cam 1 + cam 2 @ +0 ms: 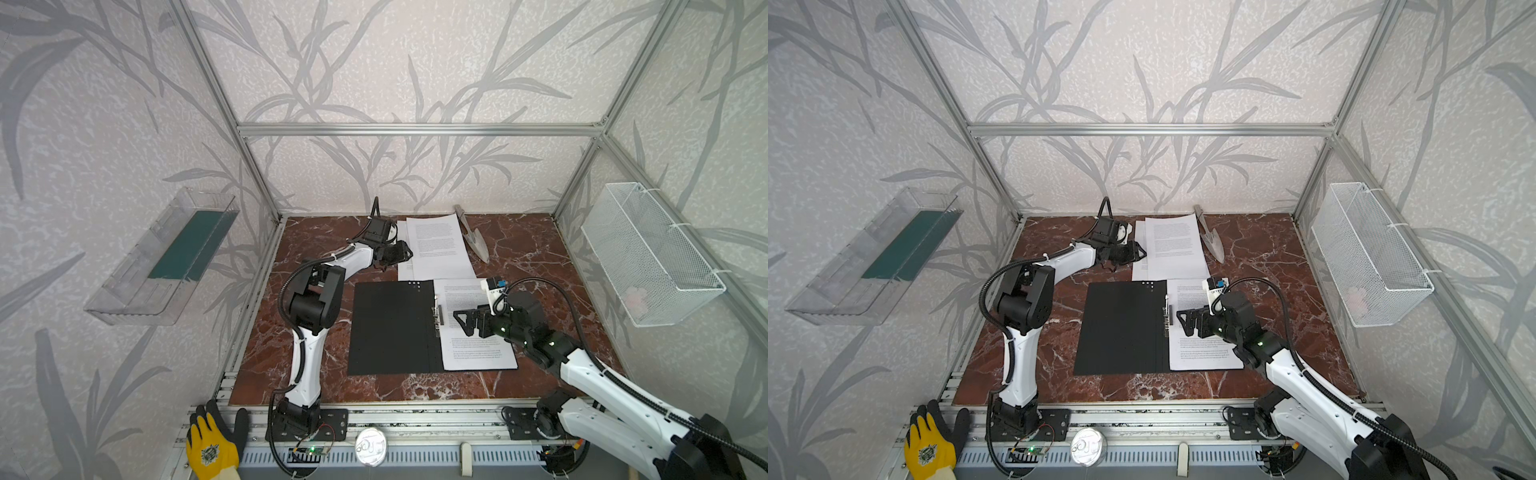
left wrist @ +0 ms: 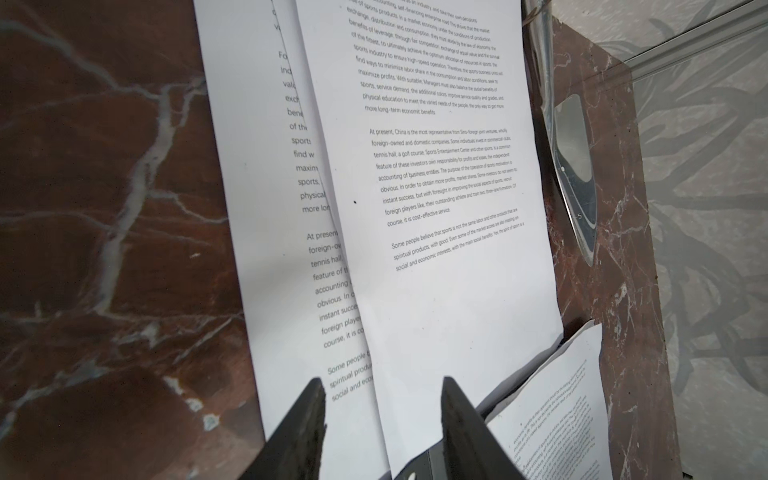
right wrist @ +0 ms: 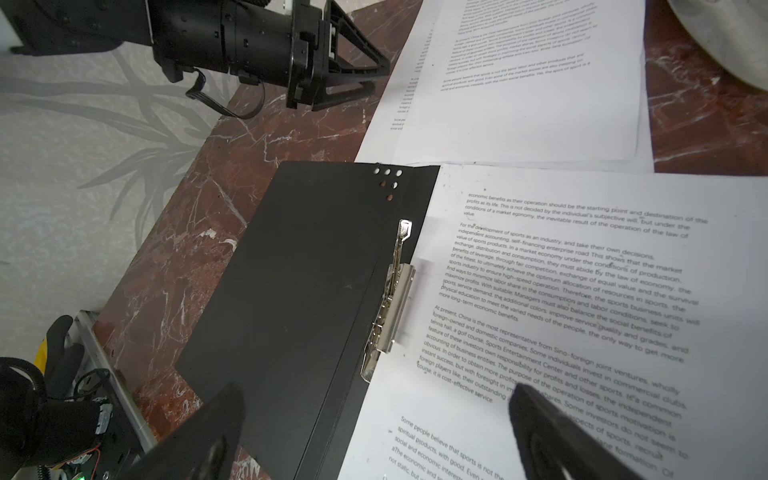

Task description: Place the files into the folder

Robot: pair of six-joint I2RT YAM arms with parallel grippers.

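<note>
The black folder [image 1: 390, 328] [image 1: 1121, 328] lies open in the middle of the marble table. Its metal clip [image 3: 395, 299] runs along the spine, and one printed sheet [image 1: 478, 353] [image 3: 582, 291] lies on its right half. Two more overlapping files [image 1: 438, 249] [image 2: 436, 166] lie behind it. My left gripper [image 1: 405, 251] [image 2: 382, 390] is low at their left edge. Its jaws stand apart, straddling the top sheet's edge. My right gripper [image 1: 462, 321] [image 3: 376, 395] hovers wide open over the sheet in the folder, just right of the clip.
A metal trowel [image 1: 473, 239] [image 2: 573, 166] lies to the right of the back sheets. A white wire basket [image 1: 652, 253] hangs on the right wall. A clear tray [image 1: 124, 299] holding a green pad hangs on the left wall. A yellow glove [image 1: 214, 444] lies on the front rail.
</note>
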